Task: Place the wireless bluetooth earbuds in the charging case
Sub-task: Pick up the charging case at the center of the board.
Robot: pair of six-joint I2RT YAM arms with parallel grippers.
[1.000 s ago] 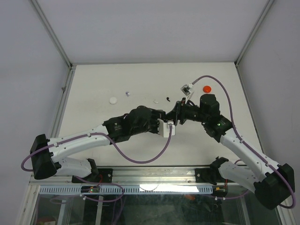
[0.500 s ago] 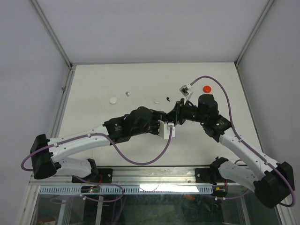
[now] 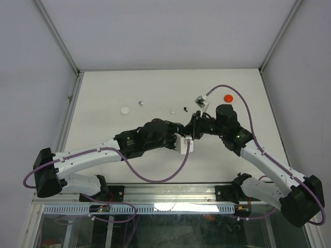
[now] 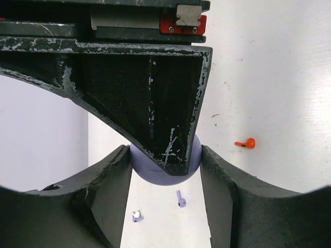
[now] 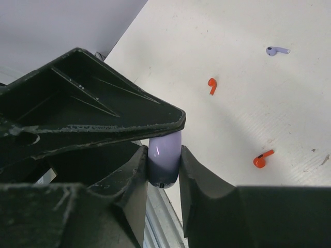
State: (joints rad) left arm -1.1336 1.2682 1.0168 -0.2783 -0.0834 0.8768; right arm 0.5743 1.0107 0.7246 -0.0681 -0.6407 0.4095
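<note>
- Releases lilac charging case [image 4: 155,178] from left gripper [image 4: 164,155], fingers opening on opposite sides of its round outline.
- Pinches same case across its thin edge with right gripper [image 5: 164,164], both pads touching.
- Holds case off worktop [image 3: 129,82], roughly mid-worktop, a bit toward right edge.
- Can't tell lid state.
- Shows earbuds loose on worktop, none touching the held case: lilac earbud [image 4: 180,199], second lilac earbud [image 4: 136,216], red earbuds [image 5: 212,86] well apart from each other.
- Puts white earbud [image 3: 172,110] and black earbud [image 3: 185,108] just beside each other, toward far edge.
- Puts red round case [image 3: 227,97] toward far right corner.
</note>
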